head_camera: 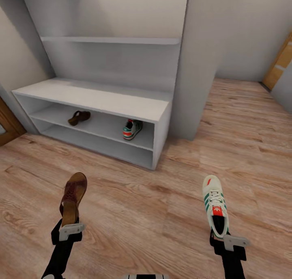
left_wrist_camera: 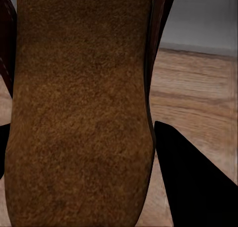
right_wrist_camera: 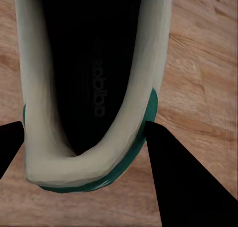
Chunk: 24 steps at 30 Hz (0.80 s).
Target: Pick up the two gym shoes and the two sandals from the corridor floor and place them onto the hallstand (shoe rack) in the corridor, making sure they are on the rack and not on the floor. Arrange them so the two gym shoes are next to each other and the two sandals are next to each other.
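My left pincer (head_camera: 69, 225) clamps a maroon-brown cork-soled sandal (head_camera: 73, 197), my right pincer (head_camera: 222, 235) a cream green-striped sneaker (head_camera: 215, 204), above the wood-plank floor (head_camera: 142, 214); their mates sit on the pale-grey hallstand's (head_camera: 101, 98) upper shelf.

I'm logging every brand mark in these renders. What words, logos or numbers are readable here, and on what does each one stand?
"adidas": dark, faint print on the insole of the gym shoe held by the right gripper, seen in the right wrist view.
Red-orange tongue label of that shoe in the head view: a white mark, too small to read.
Sandal in the left gripper, the shoes on the hallstand: no readable text.
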### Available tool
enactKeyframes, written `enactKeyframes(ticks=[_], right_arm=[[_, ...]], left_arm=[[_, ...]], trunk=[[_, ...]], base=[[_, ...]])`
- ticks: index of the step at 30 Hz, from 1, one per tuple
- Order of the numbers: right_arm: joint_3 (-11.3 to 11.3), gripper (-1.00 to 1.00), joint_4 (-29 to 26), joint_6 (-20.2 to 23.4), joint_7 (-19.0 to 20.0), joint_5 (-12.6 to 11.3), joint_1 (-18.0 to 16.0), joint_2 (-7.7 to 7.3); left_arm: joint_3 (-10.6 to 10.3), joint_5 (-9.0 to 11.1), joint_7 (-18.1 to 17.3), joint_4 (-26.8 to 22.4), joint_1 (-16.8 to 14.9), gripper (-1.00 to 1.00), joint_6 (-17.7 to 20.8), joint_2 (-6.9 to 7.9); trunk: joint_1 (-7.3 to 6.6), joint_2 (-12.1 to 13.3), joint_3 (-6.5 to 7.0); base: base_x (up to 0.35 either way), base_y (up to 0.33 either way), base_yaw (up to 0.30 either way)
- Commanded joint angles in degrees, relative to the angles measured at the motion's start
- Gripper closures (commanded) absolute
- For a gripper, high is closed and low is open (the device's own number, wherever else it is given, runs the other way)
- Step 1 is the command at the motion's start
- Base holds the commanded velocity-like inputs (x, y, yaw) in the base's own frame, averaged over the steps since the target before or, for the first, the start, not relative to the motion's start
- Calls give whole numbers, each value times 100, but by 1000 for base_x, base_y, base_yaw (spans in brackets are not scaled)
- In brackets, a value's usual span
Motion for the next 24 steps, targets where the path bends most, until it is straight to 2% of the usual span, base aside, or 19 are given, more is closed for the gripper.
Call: enactKeyframes(ticks=[1, 10, 24], right_arm=[[1, 100, -1, -3, -2, -4, 0, -1], [2, 100, -11, -3, -2, -5, 0, -2], [3, 100, -25, -3, -2, 1, 0, 2]], left_arm=[[0, -13, 3, -1, 0, 100, 1, 0], [0, -13, 4, -1, 0, 100, 2, 0], [7, -6, -1, -1, -3, 100, 6, 0]], trunk=[[0, 0, 0], [0, 0, 0], [0, 0, 0]], base=[[0, 0, -283], [0, 0, -240], [0, 28, -39]])
